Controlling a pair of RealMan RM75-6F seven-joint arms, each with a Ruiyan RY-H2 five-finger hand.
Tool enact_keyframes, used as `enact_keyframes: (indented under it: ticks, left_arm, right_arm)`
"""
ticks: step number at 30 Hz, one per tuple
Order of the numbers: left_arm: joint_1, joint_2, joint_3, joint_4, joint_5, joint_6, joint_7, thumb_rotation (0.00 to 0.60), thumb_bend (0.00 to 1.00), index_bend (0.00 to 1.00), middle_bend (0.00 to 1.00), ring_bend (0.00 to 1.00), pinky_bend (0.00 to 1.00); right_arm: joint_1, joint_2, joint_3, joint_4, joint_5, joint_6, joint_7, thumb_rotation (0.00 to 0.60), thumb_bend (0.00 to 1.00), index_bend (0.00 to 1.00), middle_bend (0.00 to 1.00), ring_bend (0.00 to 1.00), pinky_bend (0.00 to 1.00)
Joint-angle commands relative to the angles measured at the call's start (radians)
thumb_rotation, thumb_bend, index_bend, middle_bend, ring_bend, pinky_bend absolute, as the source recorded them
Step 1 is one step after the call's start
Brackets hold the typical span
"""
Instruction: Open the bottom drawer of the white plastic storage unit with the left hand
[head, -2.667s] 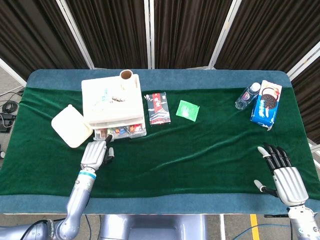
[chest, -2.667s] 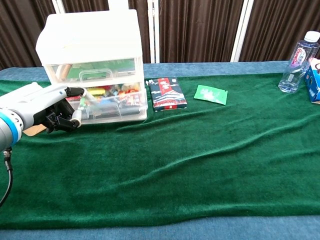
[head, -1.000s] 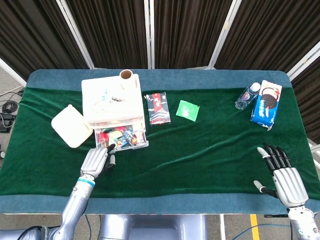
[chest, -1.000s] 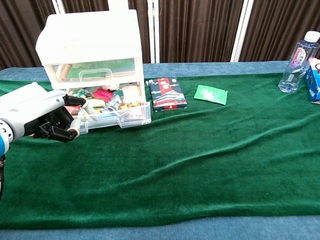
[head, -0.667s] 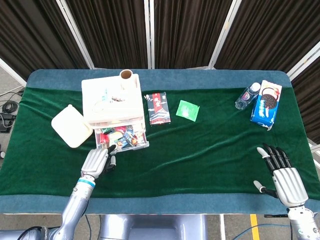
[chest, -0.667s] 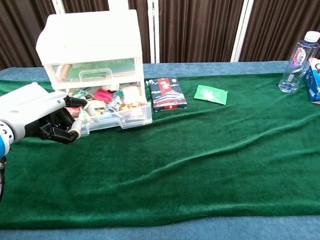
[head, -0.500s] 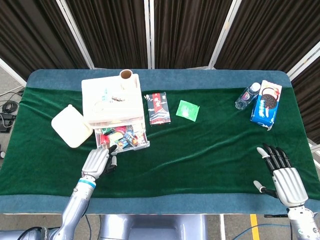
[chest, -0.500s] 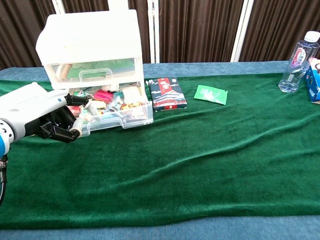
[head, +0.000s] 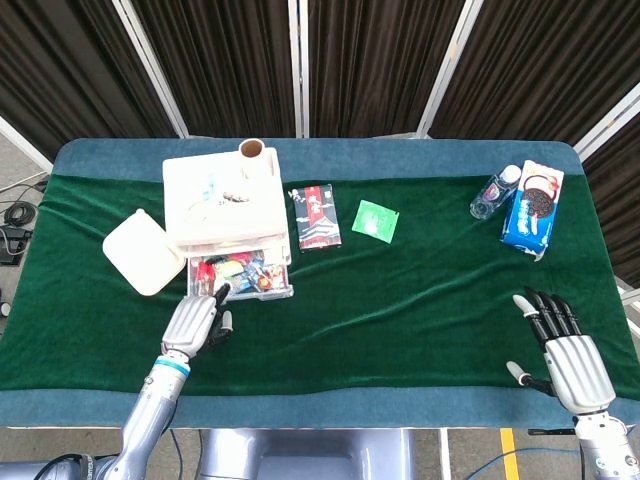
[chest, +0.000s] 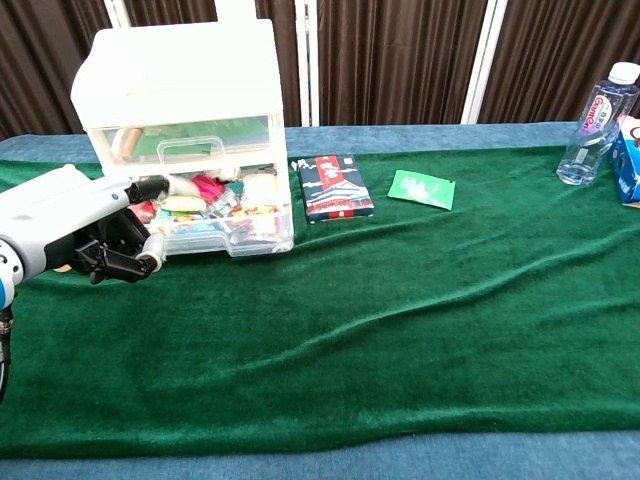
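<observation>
- Hovering palm-down above the near table edge, right hand (head: 568, 352) stays still, fingers spread, holding nothing.
- Left hand (chest: 85, 232) has fingers curled at the bottom drawer (chest: 220, 225) front; grip cannot be confirmed.
- Drawer stands partly pulled out of the storage unit (chest: 180, 90), far left.

— Where is the left hand (head: 194, 322)?

— Low over the near left part of the table, its silver back turned up and its forearm running back toward the near edge. In the chest view the left hand (chest: 75, 233) shows dark fingers (chest: 118, 259) curled under the palm, one reaching forward. Whether they grip anything is hard to tell from here.

— And the right hand (head: 566, 357)?

— Near the right front corner, palm down, fingers spread and pointing away from the robot — holding nothing. Only the head view shows it.
</observation>
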Motion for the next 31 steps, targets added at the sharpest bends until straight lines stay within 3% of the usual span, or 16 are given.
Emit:
enact_keyframes:
  ticks: [1,8,12,14,17,21,25,28,31]
  left_arm:
    - [0.004,0.002,0.004,-0.001,0.012,0.001,-0.011,0.600,0.75,0.00,0.86,0.76,0.72]
    - [0.031,0.028,0.030,-0.021,0.082,0.027,-0.052,0.600,0.72,0.00,0.86,0.76,0.72]
    - [0.070,0.065,0.074,-0.041,0.165,0.063,-0.096,0.600,0.68,0.00,0.85,0.76,0.72]
    - [0.111,0.107,0.121,-0.043,0.254,0.116,-0.129,0.600,0.66,0.00,0.82,0.73,0.69]
    - [0.162,0.149,0.176,-0.016,0.373,0.194,-0.156,0.600,0.61,0.00,0.69,0.60,0.58]
    - [0.224,0.191,0.225,0.043,0.495,0.297,-0.170,0.600,0.54,0.00,0.39,0.35,0.39]
    - [0.289,0.216,0.242,0.132,0.557,0.400,-0.153,0.600,0.42,0.00,0.08,0.06,0.16]
    - [0.329,0.213,0.234,0.211,0.579,0.462,-0.136,0.600,0.32,0.00,0.00,0.00,0.02]
    - [0.351,0.217,0.220,0.243,0.594,0.499,-0.125,0.600,0.26,0.00,0.00,0.00,0.00]
  right_arm:
    - [0.000,0.000,0.000,0.000,0.001,0.000,0.000,0.600,0.09,0.03,0.00,0.00,0.00]
    - [0.000,0.000,0.000,0.002,0.000,-0.001,0.001,0.600,0.09,0.03,0.00,0.00,0.00]
    - [0.001,-0.001,0.001,0.004,0.001,-0.001,0.000,0.600,0.09,0.03,0.00,0.00,0.00]
    - [0.001,-0.002,0.002,0.006,0.003,-0.001,-0.004,0.600,0.09,0.03,0.00,0.00,0.00]
    - [0.001,-0.006,0.001,0.008,0.002,-0.003,-0.012,0.600,0.09,0.03,0.00,0.00,0.00]
    - [0.002,-0.013,0.000,0.011,0.002,-0.007,-0.029,0.600,0.09,0.03,0.00,0.00,0.00]
    - [0.002,-0.022,-0.001,0.013,-0.001,-0.008,-0.050,0.600,0.09,0.03,0.00,0.00,0.00]
    - [0.002,-0.031,-0.003,0.015,-0.006,-0.008,-0.070,0.600,0.09,0.03,0.00,0.00,0.00]
    - [0.005,-0.039,-0.004,0.020,-0.007,-0.014,-0.087,0.600,0.09,0.03,0.00,0.00,0.00]
